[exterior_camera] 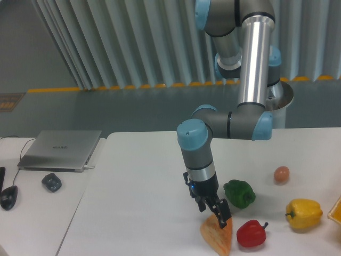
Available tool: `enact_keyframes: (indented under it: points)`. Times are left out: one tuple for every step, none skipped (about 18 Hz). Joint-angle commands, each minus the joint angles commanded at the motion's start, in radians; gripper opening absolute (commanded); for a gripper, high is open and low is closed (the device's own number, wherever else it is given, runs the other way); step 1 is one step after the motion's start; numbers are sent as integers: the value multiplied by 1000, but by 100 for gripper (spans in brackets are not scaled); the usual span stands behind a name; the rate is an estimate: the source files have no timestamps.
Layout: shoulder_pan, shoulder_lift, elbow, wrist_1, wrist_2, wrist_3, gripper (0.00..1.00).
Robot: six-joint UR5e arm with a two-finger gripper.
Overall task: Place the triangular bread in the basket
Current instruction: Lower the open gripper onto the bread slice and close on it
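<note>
At the tabletop's near edge I see the golden-tan triangular bread wedge, the black two-finger gripper at its top corner; I cannot tell how the jaws stand. At its 3 o'clock an orange basket corner shows.

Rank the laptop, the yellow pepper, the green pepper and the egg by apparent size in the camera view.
1. laptop
2. yellow pepper and green pepper: they look about alike, so no order between them
3. egg
</note>
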State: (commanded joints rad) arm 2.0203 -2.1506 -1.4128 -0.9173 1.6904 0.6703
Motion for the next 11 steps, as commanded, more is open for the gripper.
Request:
enact_keyframes:
  points:
    - [0, -5, 0, 0, 0, -2, 100]
    - [0, -11, 3, 2, 0, -2, 100]
    - [0, -11, 6, 2, 0, -2, 100]
    - [0, -14, 8, 2, 0, -2, 100]
    - [0, -18, 9, 2, 2, -2, 100]
    - [0, -18, 9, 8, 2, -2, 100]
    - [0, -20, 11, 8, 2, -2, 100]
    - [0, -23, 11, 8, 2, -2, 96]
    - [0, -25, 11, 8, 2, -9, 84]
    - [0, -25, 11, 9, 2, -24, 82]
    - [0, -25, 11, 9, 0, -29, 81]
